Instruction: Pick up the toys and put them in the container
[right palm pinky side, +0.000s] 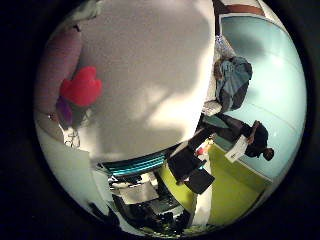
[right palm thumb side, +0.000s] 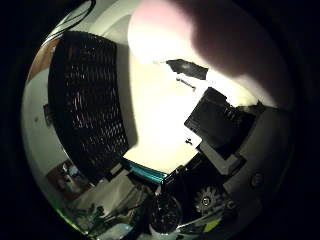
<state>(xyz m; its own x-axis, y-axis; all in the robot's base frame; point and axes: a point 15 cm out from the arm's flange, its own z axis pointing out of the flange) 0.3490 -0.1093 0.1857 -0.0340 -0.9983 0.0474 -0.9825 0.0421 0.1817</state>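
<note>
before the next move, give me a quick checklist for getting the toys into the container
1. Toys located: red toy and purple toy lie close together on the white table: ok.
2. Container located: black mesh container stands on the table: ok.
3. Room inside the container: its inside is hidden: cannot tell.
4. Hand free of any load: cannot tell.
5. Toys in the container: both lie outside it: not ok.

No legible text, label, number or sign in either palm view. The white sheet in a person's hand beside the green floor area carries a mark too small to read; the black mesh container bears no print.
</note>
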